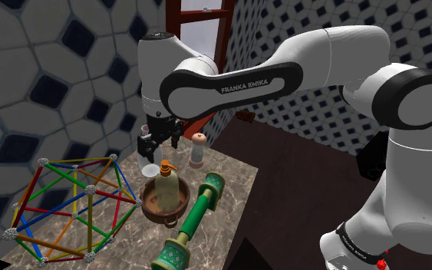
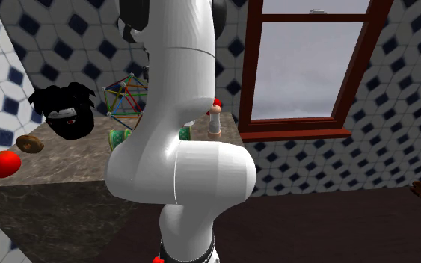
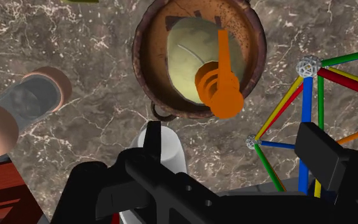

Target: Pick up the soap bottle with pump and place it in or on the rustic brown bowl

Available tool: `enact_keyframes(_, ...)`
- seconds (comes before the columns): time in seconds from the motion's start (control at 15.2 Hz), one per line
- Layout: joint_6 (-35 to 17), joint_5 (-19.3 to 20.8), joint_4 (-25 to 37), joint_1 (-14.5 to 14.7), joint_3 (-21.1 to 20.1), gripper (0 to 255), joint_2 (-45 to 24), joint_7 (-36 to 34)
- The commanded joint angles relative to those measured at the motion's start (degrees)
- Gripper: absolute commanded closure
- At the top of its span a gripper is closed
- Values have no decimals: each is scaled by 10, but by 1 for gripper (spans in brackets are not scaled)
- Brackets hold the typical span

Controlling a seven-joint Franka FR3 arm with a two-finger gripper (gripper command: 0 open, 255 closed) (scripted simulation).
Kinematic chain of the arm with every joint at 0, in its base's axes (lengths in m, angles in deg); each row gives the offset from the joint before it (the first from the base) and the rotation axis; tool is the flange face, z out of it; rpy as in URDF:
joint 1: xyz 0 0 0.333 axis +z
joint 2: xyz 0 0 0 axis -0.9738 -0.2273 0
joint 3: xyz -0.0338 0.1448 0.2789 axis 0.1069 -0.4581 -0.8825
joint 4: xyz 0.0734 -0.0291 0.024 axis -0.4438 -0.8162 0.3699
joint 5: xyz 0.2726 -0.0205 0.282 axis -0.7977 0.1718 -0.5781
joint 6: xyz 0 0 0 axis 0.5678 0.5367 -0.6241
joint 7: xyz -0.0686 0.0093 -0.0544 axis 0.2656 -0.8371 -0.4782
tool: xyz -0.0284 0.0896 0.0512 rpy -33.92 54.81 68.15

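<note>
The soap bottle [image 1: 167, 185], pale yellow with an orange pump [image 3: 222, 84], stands upright inside the rusty brown bowl [image 1: 150, 208] on the marble-patterned counter. In the wrist view I look down on the bottle's body [image 3: 189, 49], ringed by the bowl's rim [image 3: 147, 75]. My black gripper [image 1: 160, 143] hangs above the counter, just beyond the bowl toward the wall. Its fingers stand apart and touch nothing. My gripper [image 3: 231, 137] is clear of the pump, so the bottle is not held.
A colourful rod-and-ball frame [image 1: 72, 207] sits at the bowl's left in the shoulder view. A green spool-ended bar [image 1: 195, 218] lies on its right. A white cup [image 1: 151, 169] and a pink-capped grey cylinder [image 1: 198, 149] stand behind. A red-framed window [image 2: 306, 67] is near.
</note>
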Motion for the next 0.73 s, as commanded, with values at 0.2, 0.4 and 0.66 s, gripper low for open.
enact_keyframes(0.2,54,-5,47,3,-3,0,8,5)
enact_keyframes(0.4,68,-6,61,5,-4,0,9,6)
enact_keyframes(0.66,68,-6,61,5,-4,0,9,6)
